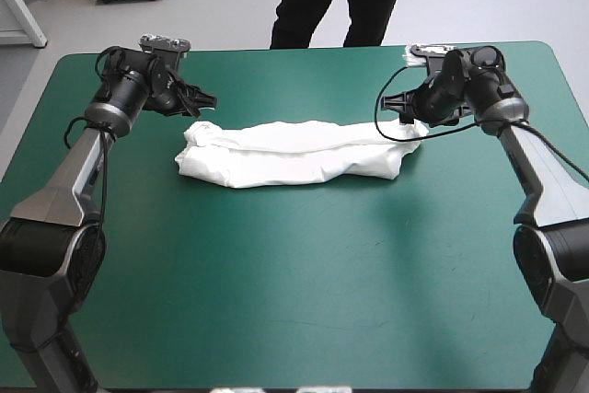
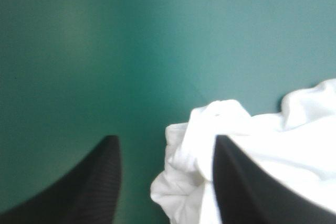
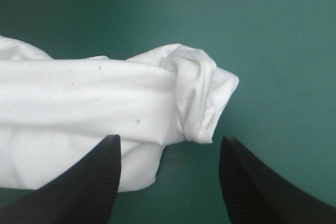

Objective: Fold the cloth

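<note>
The white T-shirt [image 1: 294, 154] lies as a long folded bundle across the middle of the teal-green table [image 1: 294, 301], running left to right. My left gripper [image 1: 204, 101] hovers open just beyond the bundle's left end. In the left wrist view that gripper [image 2: 165, 142] has its fingers apart, and the T-shirt's crumpled left end [image 2: 252, 145] lies ahead of one finger. My right gripper [image 1: 394, 103] is open at the bundle's right end. In the right wrist view it [image 3: 169, 142] faces the T-shirt's rolled right end [image 3: 173, 93] ahead of the fingers.
The table's far edge [image 1: 304, 51] runs just beyond both grippers. A wide bare stretch of teal-green cover [image 1: 304, 301] lies on the near side of the bundle.
</note>
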Motion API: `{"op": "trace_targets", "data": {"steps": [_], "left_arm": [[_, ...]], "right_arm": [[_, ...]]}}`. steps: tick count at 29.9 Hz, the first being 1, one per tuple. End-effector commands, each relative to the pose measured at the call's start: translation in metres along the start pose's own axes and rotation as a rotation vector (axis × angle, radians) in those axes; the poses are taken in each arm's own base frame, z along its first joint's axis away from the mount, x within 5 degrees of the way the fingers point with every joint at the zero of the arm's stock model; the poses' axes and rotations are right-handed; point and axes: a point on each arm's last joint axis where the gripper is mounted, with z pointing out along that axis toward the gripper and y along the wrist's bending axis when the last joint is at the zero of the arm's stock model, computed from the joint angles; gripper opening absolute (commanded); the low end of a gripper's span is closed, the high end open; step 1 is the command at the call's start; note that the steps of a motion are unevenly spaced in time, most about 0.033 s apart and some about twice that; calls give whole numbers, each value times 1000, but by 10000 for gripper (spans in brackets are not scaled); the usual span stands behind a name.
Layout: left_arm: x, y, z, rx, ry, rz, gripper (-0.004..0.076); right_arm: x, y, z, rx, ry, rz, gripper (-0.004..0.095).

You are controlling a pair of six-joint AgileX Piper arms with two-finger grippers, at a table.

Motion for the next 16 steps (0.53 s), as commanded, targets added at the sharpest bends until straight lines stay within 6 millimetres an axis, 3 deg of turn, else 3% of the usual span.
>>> {"op": "trace_targets", "data": {"steps": [1,4,12,16], "left_arm": [[-14,-3,-46,65,-138,-41,-8],[-14,-21,-48,150,-140,-2,-9],[-16,-91,-49,316,-207,120,-9],[-14,-121,-38,353,-212,158,-9]], "right_arm": [[-7,-1,-43,2,-111,-17,530],[-6,-2,-45,5,-96,-17,530],[-4,0,-47,-10,-80,-5,530],[-4,0,-47,-12,-80,-4,530]]}}
